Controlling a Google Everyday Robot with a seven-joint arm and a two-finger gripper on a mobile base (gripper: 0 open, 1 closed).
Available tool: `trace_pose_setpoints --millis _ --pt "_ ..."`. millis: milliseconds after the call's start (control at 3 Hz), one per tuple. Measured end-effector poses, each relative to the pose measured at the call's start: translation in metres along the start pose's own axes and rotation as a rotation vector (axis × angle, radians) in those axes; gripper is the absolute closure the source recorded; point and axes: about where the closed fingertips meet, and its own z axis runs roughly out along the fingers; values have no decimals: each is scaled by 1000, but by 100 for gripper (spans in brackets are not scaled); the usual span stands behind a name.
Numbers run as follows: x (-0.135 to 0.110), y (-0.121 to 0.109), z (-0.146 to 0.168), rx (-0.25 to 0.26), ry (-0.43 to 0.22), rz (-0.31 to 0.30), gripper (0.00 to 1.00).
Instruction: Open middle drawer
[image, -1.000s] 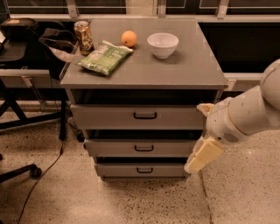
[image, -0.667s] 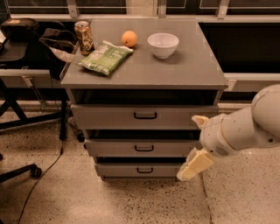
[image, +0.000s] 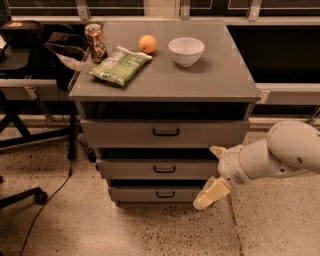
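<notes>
The grey flat-fronted middle drawer (image: 130, 169) with its black bar handle (image: 164, 169) sits second down in the grey metal cabinet (image: 220, 75). At its 3 o'clock end is the cream two-finger gripper (image: 215, 172), fingers (image: 212, 194) spread apart.

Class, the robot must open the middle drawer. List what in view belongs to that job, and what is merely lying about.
Belongs to the job:
middle drawer
its handle
end effector, open, at that drawer's right end

Lying about, all on the cabinet top:
can
chip bag
orange
bowl
</notes>
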Motion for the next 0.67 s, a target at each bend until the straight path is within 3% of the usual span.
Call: trace_pose_setpoints --millis 333,667 --pt "0 0 0 -1 0 0 0" --pt "0 0 0 -1 0 0 19"
